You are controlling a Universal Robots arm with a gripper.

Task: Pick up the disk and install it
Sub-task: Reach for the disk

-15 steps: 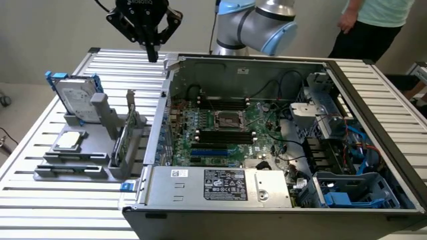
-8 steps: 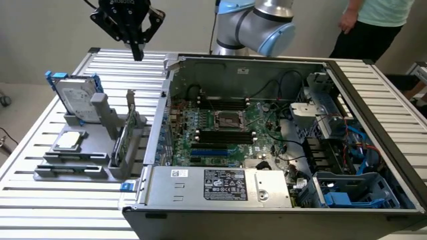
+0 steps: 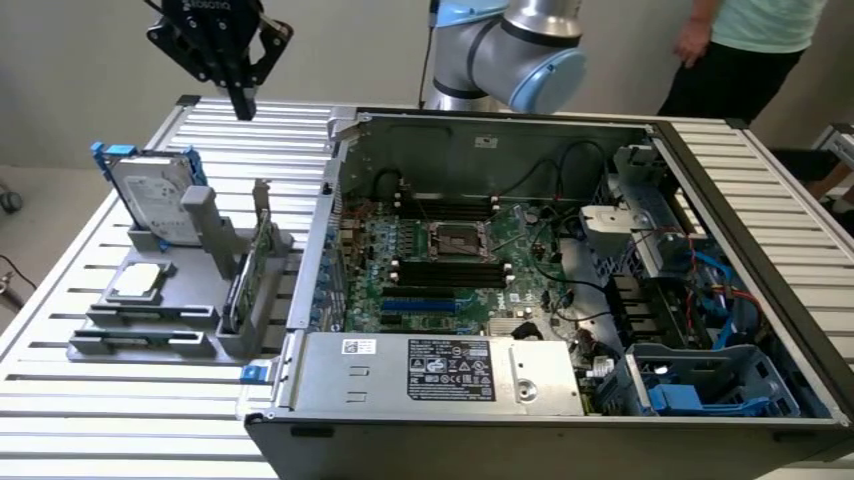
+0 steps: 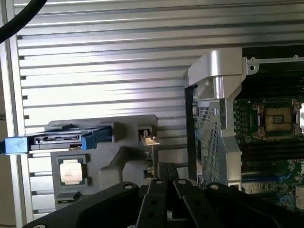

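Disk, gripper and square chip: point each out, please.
disk (image 3: pixel 150 200), exterior view, on its flat metal face.
gripper (image 3: pixel 244 108), exterior view, at its shut fingertips.
square chip (image 3: pixel 140 282), exterior view, on its silver top.

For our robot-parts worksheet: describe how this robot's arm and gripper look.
The arm is silver-grey metal with rounded joints capped in light blue. The gripper is matt black and angular, with white lettering near its top, narrow fingers and round bolt heads on its links. A black cable curves nearby.

Silver arm (image 3: pixel 507 45), pale blue joint caps, black gripper (image 3: pixel 243 106), white lettering, seemingly a logo
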